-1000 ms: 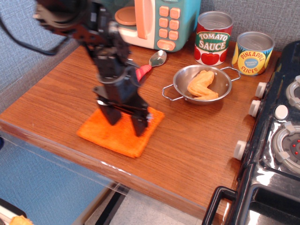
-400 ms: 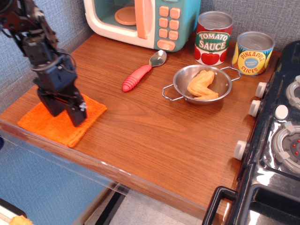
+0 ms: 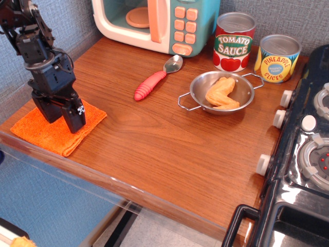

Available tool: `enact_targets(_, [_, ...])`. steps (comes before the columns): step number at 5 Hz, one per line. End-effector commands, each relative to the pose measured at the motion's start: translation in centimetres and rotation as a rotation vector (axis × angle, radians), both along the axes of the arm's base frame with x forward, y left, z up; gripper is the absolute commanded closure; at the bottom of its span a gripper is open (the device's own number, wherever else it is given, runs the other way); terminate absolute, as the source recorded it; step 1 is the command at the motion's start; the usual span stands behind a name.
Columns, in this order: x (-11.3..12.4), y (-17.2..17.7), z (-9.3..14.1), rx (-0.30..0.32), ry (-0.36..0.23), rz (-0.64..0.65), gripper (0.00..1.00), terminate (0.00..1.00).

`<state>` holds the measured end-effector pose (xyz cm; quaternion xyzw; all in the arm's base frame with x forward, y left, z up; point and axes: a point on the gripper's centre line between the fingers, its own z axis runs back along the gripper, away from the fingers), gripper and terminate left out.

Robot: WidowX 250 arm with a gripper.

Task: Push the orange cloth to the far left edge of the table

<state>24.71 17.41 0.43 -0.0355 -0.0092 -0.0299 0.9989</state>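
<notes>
The orange cloth has slid further left, now at the lower-left corner of the brown wood-grain table, backed by grey-blue wall. Bright, ribbed, flat. The gripper presses on it, its 2 fingers spread apart, grasping nothing.

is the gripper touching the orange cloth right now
Touching. The single overhead view shows the gripper with both fingertips planted on the orange cloth, no gap visible beneath them.
</notes>
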Motion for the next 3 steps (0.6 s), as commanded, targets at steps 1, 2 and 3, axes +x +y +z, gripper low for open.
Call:
enact_targets(1, [-0.6, -3.1, 4.0, -0.041, -0.080, 0.049, 0.00, 0.00])
enact_targets(2, [0.0, -4.7, 8.2, -0.037, -0.115, 0.031, 0.00, 0.00])
enact_targets(3, [0.8, -5.7, 8.8, -0.029, -0.090, 0.023, 0.00, 0.00])
